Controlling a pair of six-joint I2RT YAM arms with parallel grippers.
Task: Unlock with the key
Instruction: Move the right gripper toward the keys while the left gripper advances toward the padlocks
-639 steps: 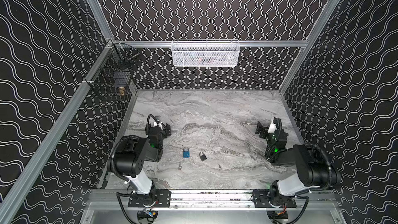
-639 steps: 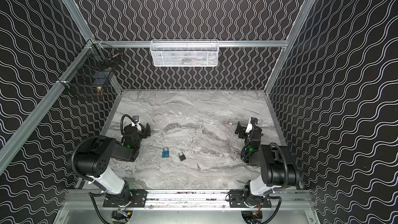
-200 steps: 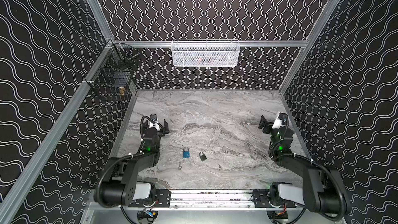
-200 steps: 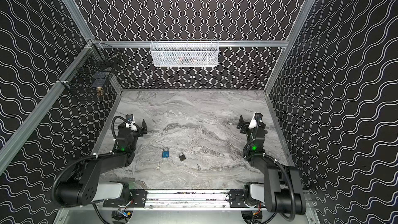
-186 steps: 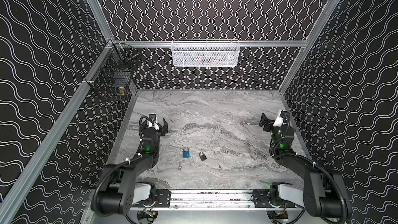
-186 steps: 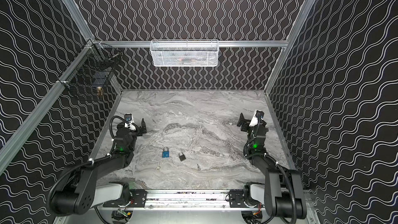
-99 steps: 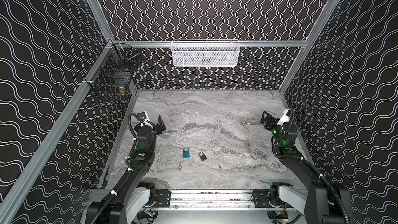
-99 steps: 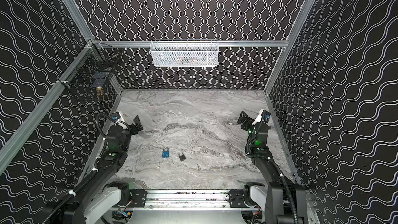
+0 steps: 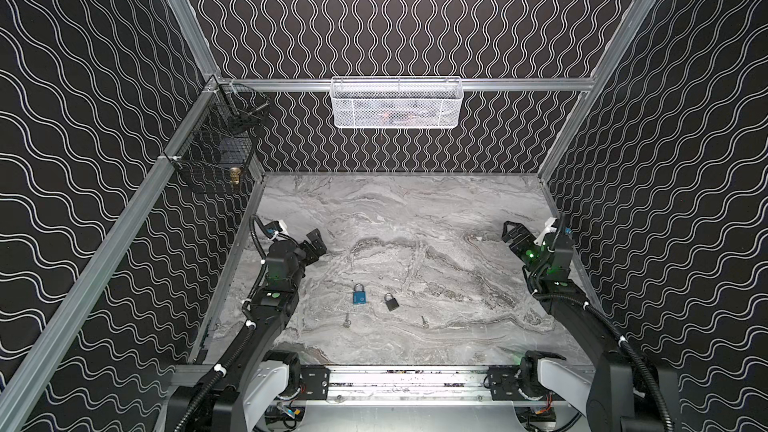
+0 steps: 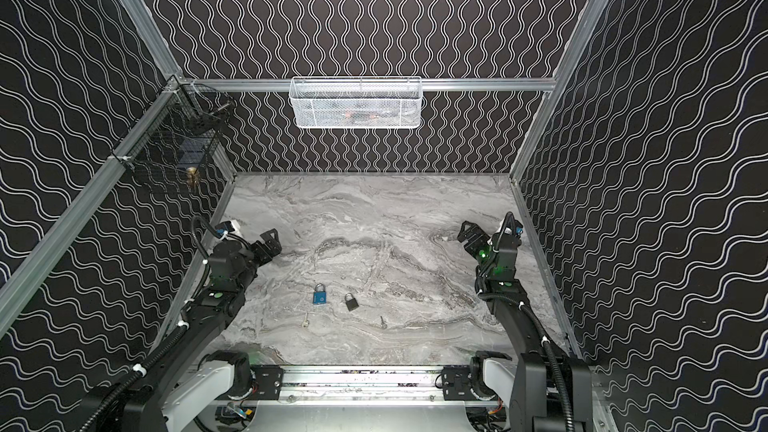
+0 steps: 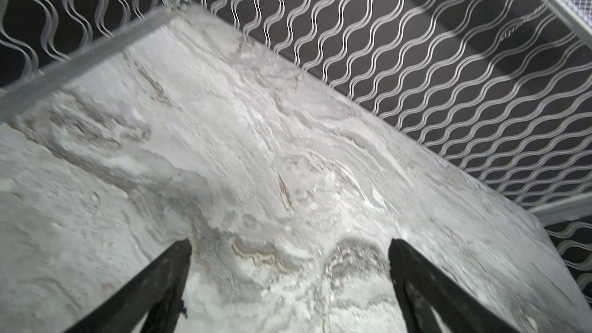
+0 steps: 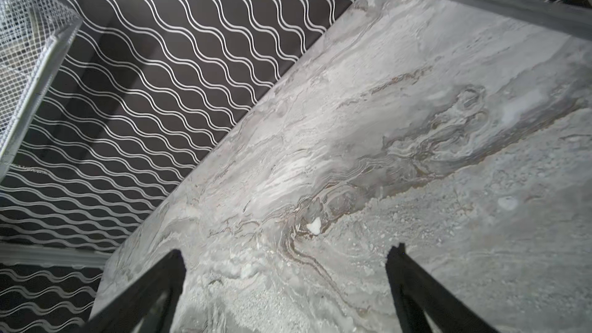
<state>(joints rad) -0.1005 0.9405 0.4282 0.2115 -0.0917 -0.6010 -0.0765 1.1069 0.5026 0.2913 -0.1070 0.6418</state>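
Toward the near middle of the marble table [image 9: 415,209], a blue padlock [image 9: 359,295] lies flat with its shackle pointing to the far side. Just to its right, apart from it, lies a smaller dark padlock [image 9: 390,302]. A small silver key [image 9: 347,319] lies a little nearer than the blue padlock and slightly to its left. A second key [image 9: 424,321] lies nearer than the dark padlock and to its right. Neither key touches a lock, and nothing touches any of the four. The left gripper [image 9: 316,243] sits by the table's left edge, farther back than the locks and well apart from them. Its jaws are spread wide and hold nothing, and its wrist view shows only bare marble between the two dark fingers [image 11: 153,283]. The right gripper [image 9: 512,234] sits by the right edge at about the same depth, well apart from the locks and keys. It too is spread wide and holds nothing. A white mesh basket [image 9: 397,103] hangs on the far rail. A black wire basket [image 9: 216,147] hangs in the far left corner with a small brass object [image 9: 235,174] inside. Black walls [image 9: 104,118] with white wavy lines enclose the table.
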